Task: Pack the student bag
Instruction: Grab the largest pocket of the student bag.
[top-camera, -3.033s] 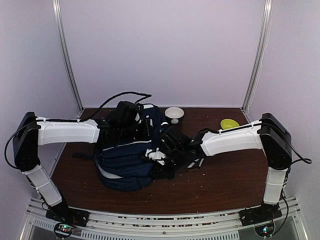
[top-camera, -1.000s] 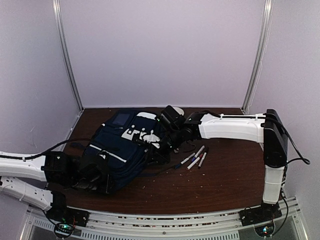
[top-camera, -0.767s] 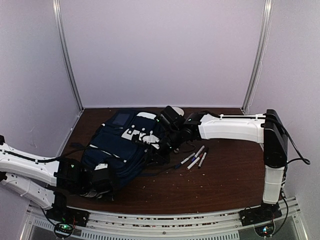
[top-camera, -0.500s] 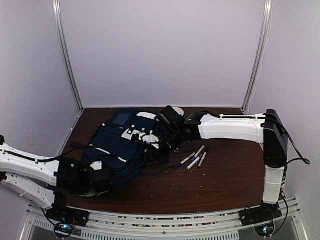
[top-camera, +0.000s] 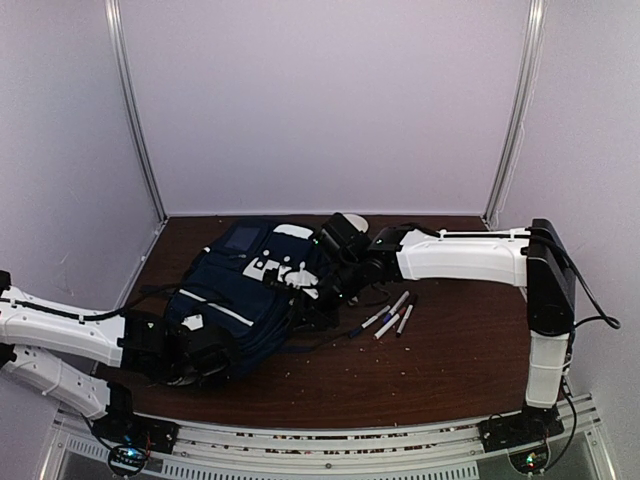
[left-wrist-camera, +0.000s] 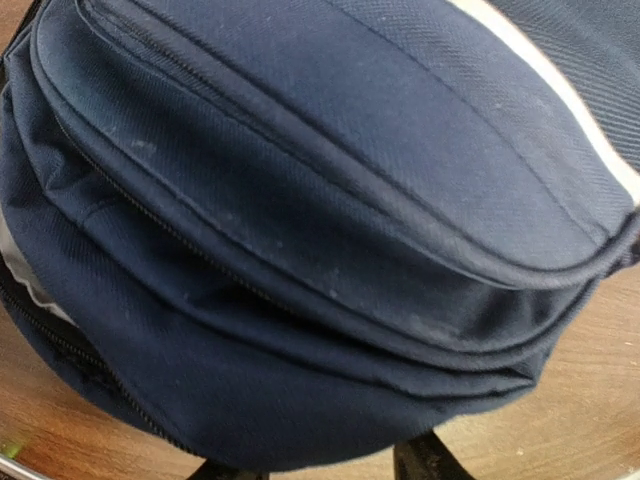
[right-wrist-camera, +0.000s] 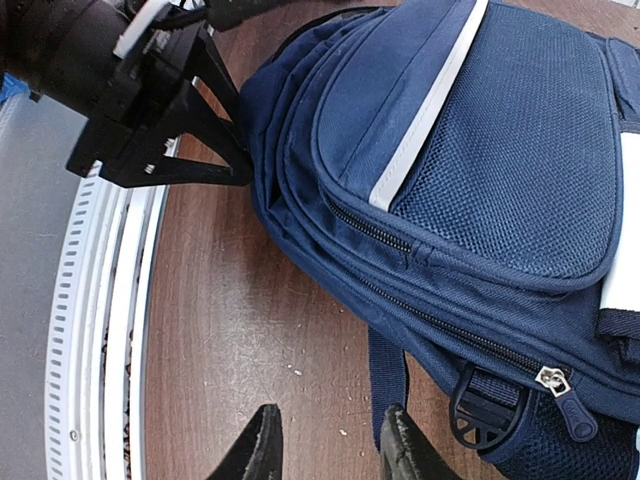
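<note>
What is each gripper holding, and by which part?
Right gripper: nothing, jaws open. Left gripper: at the bag's near end; a hold cannot be told.

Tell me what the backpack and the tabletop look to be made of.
Student bag: navy woven fabric, probably nylon or polyester; matte, with a visible twill weave. Its front pocket is solid fabric, and the zipper slider looks like metal. Table: dark brown wood or wood-look laminate, with faint grain and a slight sheen; which one cannot be told.
</note>
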